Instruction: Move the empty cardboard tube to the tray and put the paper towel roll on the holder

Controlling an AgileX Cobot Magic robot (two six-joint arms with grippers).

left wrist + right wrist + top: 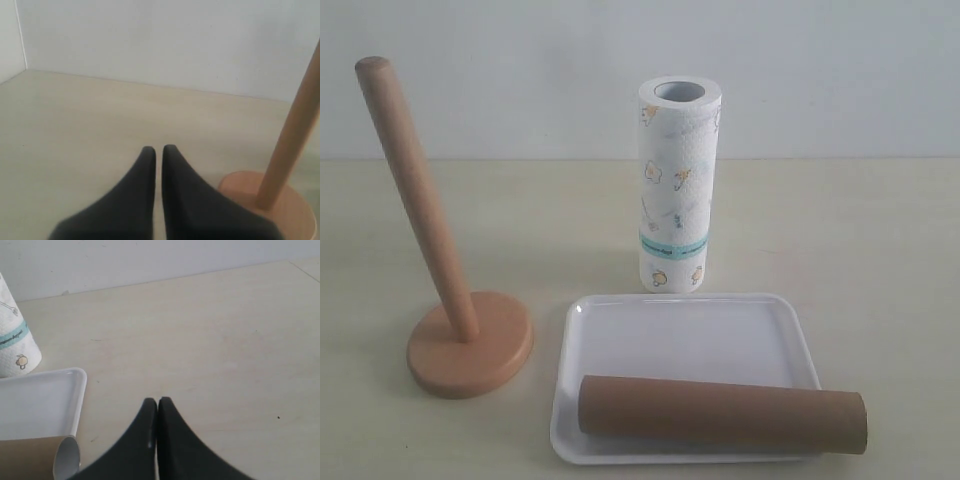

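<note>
The brown cardboard tube [720, 413] lies across the near part of the white tray [680, 335], one end jutting past the tray's right rim. Behind the tray the paper towel roll [678, 185] stands upright on the table. The wooden holder [470, 345] stands at the left, its post bare. Neither gripper shows in the exterior view. My left gripper [158, 149] is shut and empty over the table, the holder [280, 170] beside it. My right gripper [157, 401] is shut and empty, with the tube's open end [65, 460], the tray [45, 400] and the roll [15, 340] off to one side.
The pale wooden tabletop [860, 250] runs back to a white wall. A white side wall meets the table in the left wrist view.
</note>
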